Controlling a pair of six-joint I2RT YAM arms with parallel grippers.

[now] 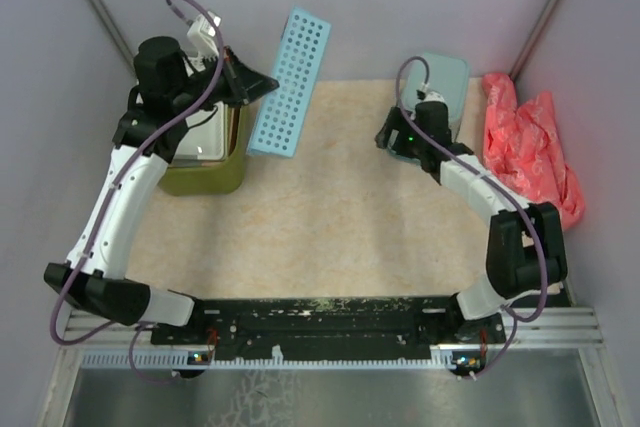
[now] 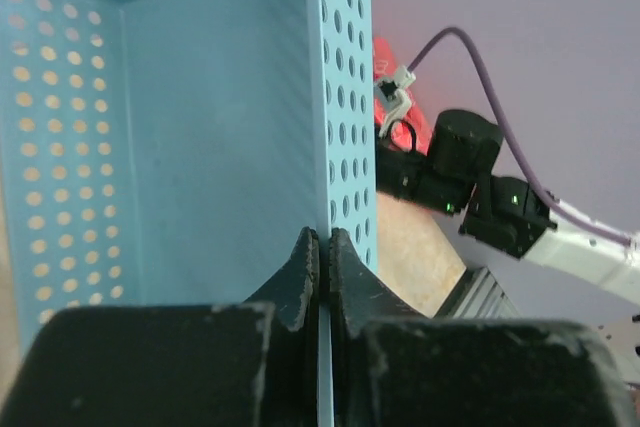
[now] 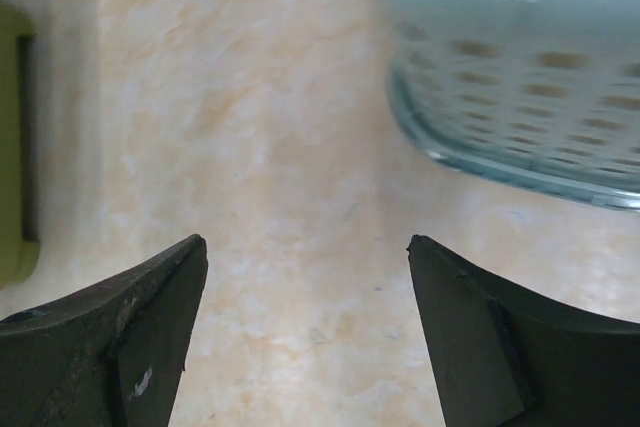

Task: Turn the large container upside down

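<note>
Standing at the back left of the table (image 1: 340, 217), the olive-green tub (image 1: 205, 175) sits upright with its mouth facing up, partly under the left arm. Neither gripper touches it. There are at least three baskets: this one tub, one blue basket (image 1: 292, 67) full of round holes, and one pale basket (image 1: 448, 72) at the back right.

The left gripper (image 2: 322, 239) is clamped on the blue basket's wall (its wrist view shows both fingers pressed against the thin edge, one on each side). That basket leans tilted just right of the tub. Whether its lower end rests on the table, or whether it touches the tub, I cannot tell.

The right gripper (image 3: 305, 247) hovers low over bare table just beside the pale basket. Its two fingers are spread wide with nothing between them.

One crumpled red cloth (image 1: 530, 142) lies against the right wall, well apart from the tub. Something pale shows inside the tub, mostly hidden by the arm.
</note>
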